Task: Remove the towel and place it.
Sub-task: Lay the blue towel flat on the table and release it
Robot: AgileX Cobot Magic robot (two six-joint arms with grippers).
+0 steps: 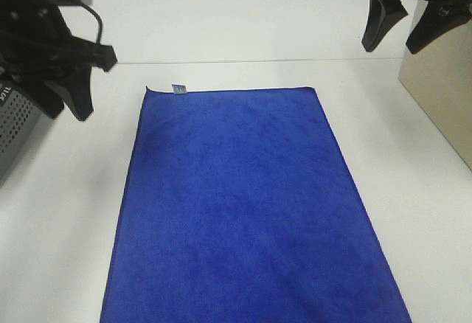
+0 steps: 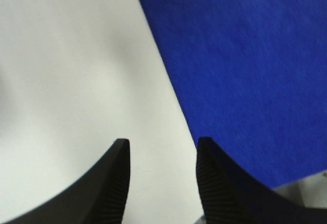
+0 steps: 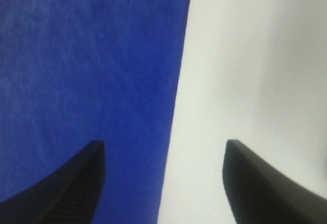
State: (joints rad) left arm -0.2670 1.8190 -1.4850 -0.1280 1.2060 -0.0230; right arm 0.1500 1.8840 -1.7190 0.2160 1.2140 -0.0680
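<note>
- The towel (image 1: 243, 205) is big and blue. It lies flat on the white table (image 1: 66, 249). Its near end runs out of the bottom of the high camera's picture.
- The towel is spread out smooth, with no folds. White table shows on both long sides of it.
- The far end of the towel is a straight edge. A small white tag (image 1: 178, 88) sits on that edge, close to the far left corner.
- A grey box with little holes (image 1: 15, 127) stands at the left side of the table, well apart from the towel.
- A tan box (image 1: 442, 94) stands at the right side of the table, also apart from the towel.
- The left gripper (image 1: 96, 87) hangs in the air near the far left corner of the towel. Its two black fingers are spread apart and hold nothing.
- In the left wrist picture, one finger (image 2: 115, 183) is over the white table. The other is over the edge of the towel. The gap between them is over bare table, just beside the blue edge.
- The right gripper (image 1: 389, 46) hangs in the air past the far right corner of the towel. Its fingers are spread wide and hold nothing.
- In the right wrist picture, one finger (image 3: 76, 188) is over the towel and the other is over the table. The towel's edge runs between them.
- Neither gripper touches the towel.
- Behind the towel, the table is white all the way to the back.
</note>
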